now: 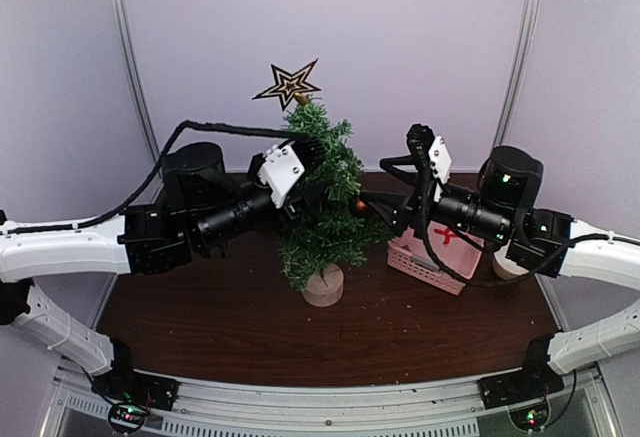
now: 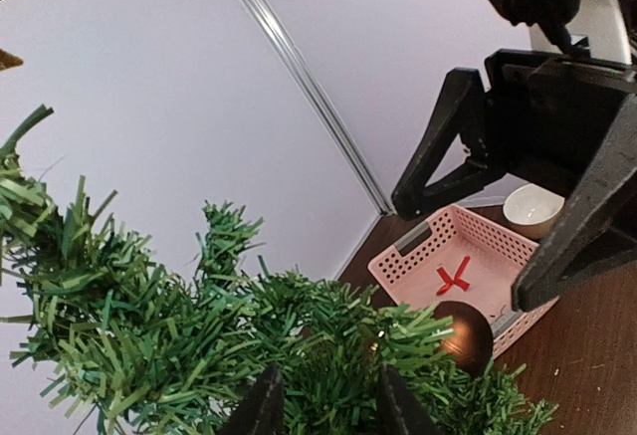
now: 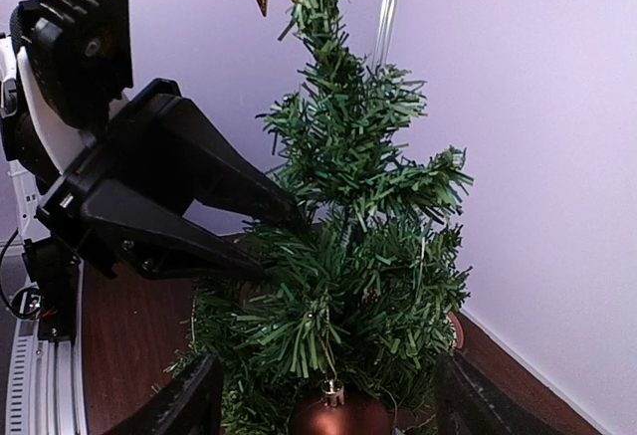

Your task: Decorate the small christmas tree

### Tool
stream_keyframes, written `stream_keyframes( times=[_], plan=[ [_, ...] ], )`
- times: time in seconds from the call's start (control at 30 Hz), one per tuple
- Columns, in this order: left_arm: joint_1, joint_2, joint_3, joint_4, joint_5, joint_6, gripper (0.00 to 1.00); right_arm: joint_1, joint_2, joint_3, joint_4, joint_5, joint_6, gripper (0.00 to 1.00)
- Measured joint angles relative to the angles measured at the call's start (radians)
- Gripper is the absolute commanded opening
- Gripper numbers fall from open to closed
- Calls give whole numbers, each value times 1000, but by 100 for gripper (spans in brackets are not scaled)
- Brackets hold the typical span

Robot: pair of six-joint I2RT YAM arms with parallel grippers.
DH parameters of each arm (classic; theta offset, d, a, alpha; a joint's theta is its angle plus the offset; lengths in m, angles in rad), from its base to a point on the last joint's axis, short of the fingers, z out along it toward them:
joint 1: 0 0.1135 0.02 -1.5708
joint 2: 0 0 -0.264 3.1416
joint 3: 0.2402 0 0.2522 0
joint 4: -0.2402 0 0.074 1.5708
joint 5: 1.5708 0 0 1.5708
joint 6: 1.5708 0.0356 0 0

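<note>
1. The small christmas tree point(image 1: 322, 197) is standing upright on the counter point(image 1: 200, 317), directly ahead of both pincers.
2. The right pincer point(image 3: 328, 400) is gaping wide, straddling a hanging brown bauble point(image 2: 465, 335).
3. The left pincer point(image 2: 323, 405) is reaching into mid-height branches; I cannot tell whether it is gripping.

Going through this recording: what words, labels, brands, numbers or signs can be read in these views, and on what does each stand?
None: no view shows any readable text.
The star atop the small christmas tree bears only a line pattern.
The red shape in the pink basket looks like a ribbon, not a sign.
</note>
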Motion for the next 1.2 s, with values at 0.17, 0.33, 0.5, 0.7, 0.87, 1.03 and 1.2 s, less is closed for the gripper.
stream_keyframes(
  times=[0.17,0.33,0.5,0.7,0.87,1.03,1.2],
  plan=[
    [-14,-49,-53,4,23,-4,42,-21,-7,0,-34,4,36,76],
    [-16,-119,-113,-1,34,-30,45,-44,-25,0,-78,2,72,76],
    [-16,-225,-177,-24,36,-78,45,-50,-81,0,-150,5,111,76],
    [-16,-339,-262,-50,-16,-179,43,-52,-135,-12,-246,18,189,70],
    [64,-390,-336,-109,-37,-352,39,-53,-150,-110,-271,18,299,63],
    [251,-415,-434,-153,6,-559,37,-55,-150,-245,-264,35,406,54],
    [323,-370,-497,-137,60,-698,36,-38,-140,-406,-149,71,521,48]
  ],
)
